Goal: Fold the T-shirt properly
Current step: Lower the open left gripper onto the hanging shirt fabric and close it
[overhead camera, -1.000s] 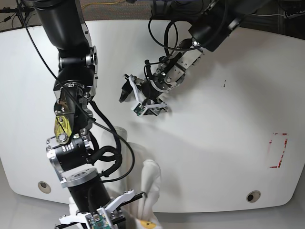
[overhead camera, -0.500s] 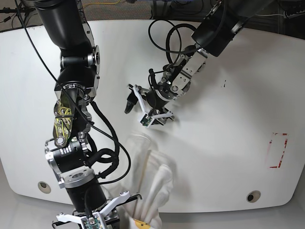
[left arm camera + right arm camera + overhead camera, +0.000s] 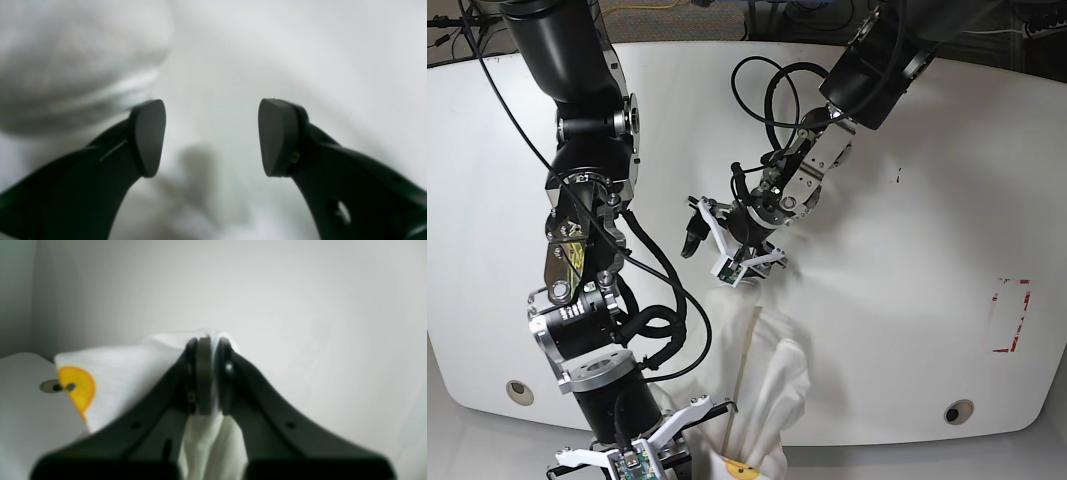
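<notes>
The T-shirt is lying bunched in long folds near the front edge of the tabletop, toward 6 o'clock in the base view, its lower end spilling past that edge, where the yellow-orange emblem is showing. In the right wrist view the emblem is sitting at about 9 o'clock from the pads, on a flat flap of white cloth.

The right tool is clenching a fold of the T-shirt; its two pads are pressing together with cloth squeezed between them and more cloth hanging beneath. In the base view this tool is sitting at the bottom edge, just at 9 o'clock of the bunched fabric.

The left tool is standing released, its pads spread wide with nothing between them, hovering over blurred white fabric that is rising in a rounded fold at 10 o'clock. In the base view it is hanging at 12 o'clock of the shirt's upper end, close above it.
</notes>
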Robot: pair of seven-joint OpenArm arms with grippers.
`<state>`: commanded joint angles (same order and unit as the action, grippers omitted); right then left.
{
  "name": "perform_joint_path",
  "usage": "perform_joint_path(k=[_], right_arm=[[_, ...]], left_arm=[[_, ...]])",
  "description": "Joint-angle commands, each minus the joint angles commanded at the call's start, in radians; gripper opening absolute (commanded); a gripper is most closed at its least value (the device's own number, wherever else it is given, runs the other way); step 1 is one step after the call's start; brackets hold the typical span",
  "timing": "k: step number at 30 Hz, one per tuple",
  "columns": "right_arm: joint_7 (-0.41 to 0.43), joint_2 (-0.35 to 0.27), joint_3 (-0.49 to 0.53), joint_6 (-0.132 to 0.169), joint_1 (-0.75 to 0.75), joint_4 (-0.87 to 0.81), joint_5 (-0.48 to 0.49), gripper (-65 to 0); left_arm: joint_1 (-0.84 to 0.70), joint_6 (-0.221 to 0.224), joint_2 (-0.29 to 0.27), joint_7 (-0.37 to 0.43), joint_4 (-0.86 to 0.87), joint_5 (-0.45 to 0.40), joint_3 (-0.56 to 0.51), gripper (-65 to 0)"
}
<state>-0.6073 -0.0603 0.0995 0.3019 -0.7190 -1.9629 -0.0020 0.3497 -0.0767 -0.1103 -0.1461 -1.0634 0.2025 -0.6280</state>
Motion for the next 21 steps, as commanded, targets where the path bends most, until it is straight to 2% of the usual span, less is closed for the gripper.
perform_joint_path(k=[4, 12, 16, 21], right_arm=[[-0.004, -0.003, -0.006, 0.0, 0.006, 0.001, -0.002, -64.3], [-0.002, -0.007, -0.009, 0.001, 0.008, 0.0, 0.004, -64.1], [-0.004, -0.013, -0.005, 0.001, 0.007, 0.006, 0.004, -64.3], [-0.006, -0.012, -0.005, 0.001, 0.008, 0.001, 0.004, -64.3]], left_arm=[[0.002, -0.009, -0.017, -0.006, 0.015, -0.003, 0.009, -24.0], [0.007, -0.029, -0.013, -0.011, 0.019, 0.01, 0.065, -23.9], [0.023, -0.043, -0.005, -0.021, -0.008, 0.047, 0.118, -24.1], [0.032, -0.036, 0.0, -0.026, -0.009, 0.083, 0.132, -24.1]])
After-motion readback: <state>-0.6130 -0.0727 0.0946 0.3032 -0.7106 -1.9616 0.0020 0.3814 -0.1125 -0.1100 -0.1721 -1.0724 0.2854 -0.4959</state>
